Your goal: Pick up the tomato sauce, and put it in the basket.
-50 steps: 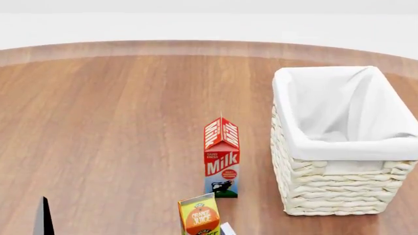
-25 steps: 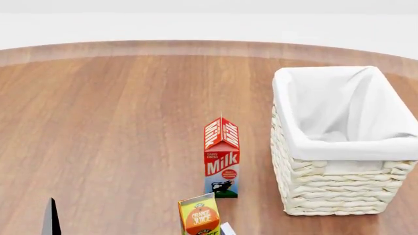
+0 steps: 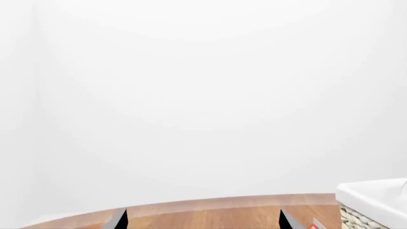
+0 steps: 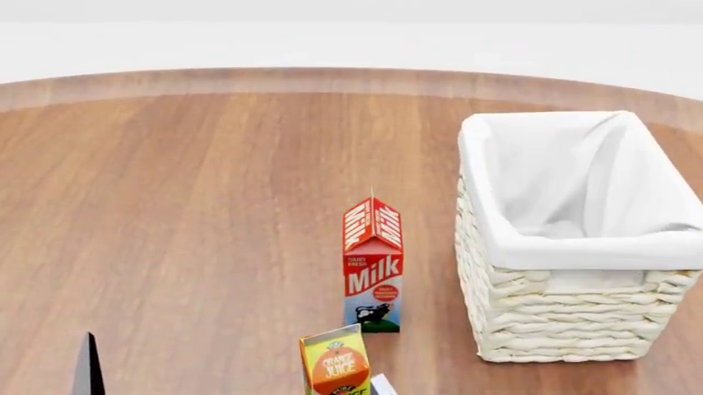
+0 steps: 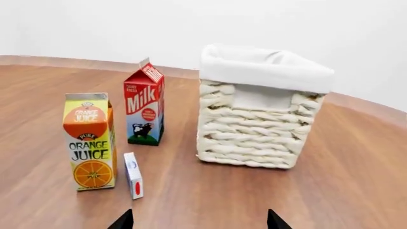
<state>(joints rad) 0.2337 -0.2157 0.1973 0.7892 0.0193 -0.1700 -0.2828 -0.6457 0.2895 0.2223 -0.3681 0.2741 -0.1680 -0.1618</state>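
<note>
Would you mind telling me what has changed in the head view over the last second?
Only the dark fingertip at the lower left edge moved: it slid slightly to the right and sank a little lower, mostly in the first half second. Nothing was grasped or released. The milk carton, the orange juice carton and the basket stayed where they were on the table.
</note>
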